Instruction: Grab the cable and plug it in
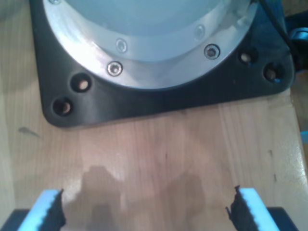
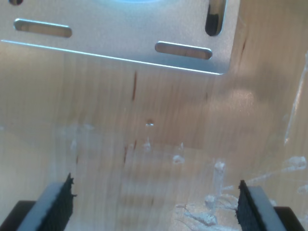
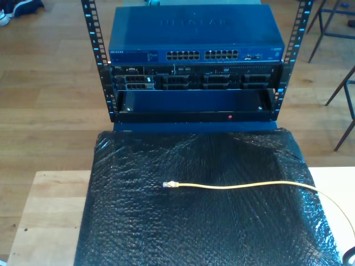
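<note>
Yellow cable (image 3: pixel 244 185) with whitish plug (image 3: pixel 170 184) lies crosswise on black wrap (image 3: pixel 166 233), plug toward the exterior view's left; my first tool (image 1: pixel 147 211) and my second tool (image 2: pixel 154 207) gape apart over bare wooden bench (image 1: pixel 159 154).

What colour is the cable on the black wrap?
Yellow, with a whitish plug at its tip. The cable shows best in the exterior view.

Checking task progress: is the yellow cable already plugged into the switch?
No, the cable lies loose on the black mat, its plug free.
</note>
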